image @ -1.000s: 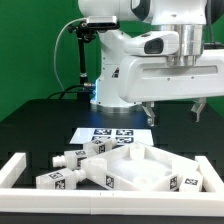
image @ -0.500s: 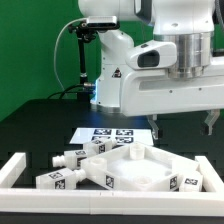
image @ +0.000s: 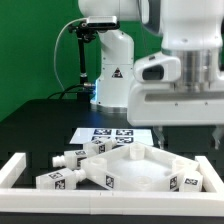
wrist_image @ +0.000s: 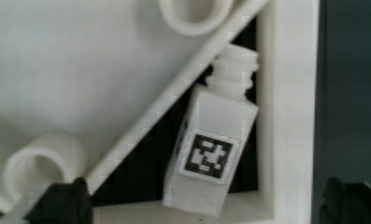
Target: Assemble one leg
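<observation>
A leg (wrist_image: 217,140), a short white post with a square tag, lies in the dark gap between the large white panel (wrist_image: 93,90) and a white border bar (wrist_image: 292,100). My gripper (wrist_image: 208,205) is open and empty above it, with one dark fingertip on each side of the leg and well apart from it. In the exterior view my gripper (image: 176,130) hangs open over the right part of the panel (image: 140,165). The tagged leg (image: 190,181) lies by the panel's right side. Other legs (image: 72,160) lie at the exterior view's left.
White border bars run along the left (image: 15,170) and front (image: 110,205) of the work area. The marker board (image: 110,133) lies behind the panel. The arm's base (image: 110,70) and a cable stand at the back. The panel has round hollow sockets (wrist_image: 200,15).
My gripper has moved down and toward the exterior view's right, over the panel's right side. It stays open. The parts on the table have not moved.
</observation>
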You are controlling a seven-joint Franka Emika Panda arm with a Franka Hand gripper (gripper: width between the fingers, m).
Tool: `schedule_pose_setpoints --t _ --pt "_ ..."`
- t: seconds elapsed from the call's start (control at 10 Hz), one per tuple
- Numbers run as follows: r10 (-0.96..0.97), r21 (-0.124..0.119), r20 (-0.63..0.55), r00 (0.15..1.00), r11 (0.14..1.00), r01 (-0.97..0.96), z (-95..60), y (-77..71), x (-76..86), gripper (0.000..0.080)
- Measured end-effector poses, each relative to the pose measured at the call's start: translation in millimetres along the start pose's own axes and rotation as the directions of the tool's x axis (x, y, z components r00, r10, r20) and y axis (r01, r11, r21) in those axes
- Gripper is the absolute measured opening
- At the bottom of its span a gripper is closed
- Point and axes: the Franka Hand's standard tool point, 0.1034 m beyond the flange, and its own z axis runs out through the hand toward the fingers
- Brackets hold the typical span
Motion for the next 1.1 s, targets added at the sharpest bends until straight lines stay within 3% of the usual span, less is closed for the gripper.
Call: schedule_pose_setpoints --t 0.2,0.7,0.9,1.1 --pt "0.03 0.031 -0.009 1.0 0.999 -0.03 15.2 -1.7 10.1 0.065" --pt "0.03 0.031 -0.009 1.0 0.999 -0.03 15.1 -1.9 10.1 0.065" --pt "0.069 0.029 -0.001 0.998 0.997 -0.069 22.7 3.3 16.2 0.065" --pt "0.138 0.027 0.01 0.99 0.99 -0.138 31.6 -2.2 14.1 0.065"
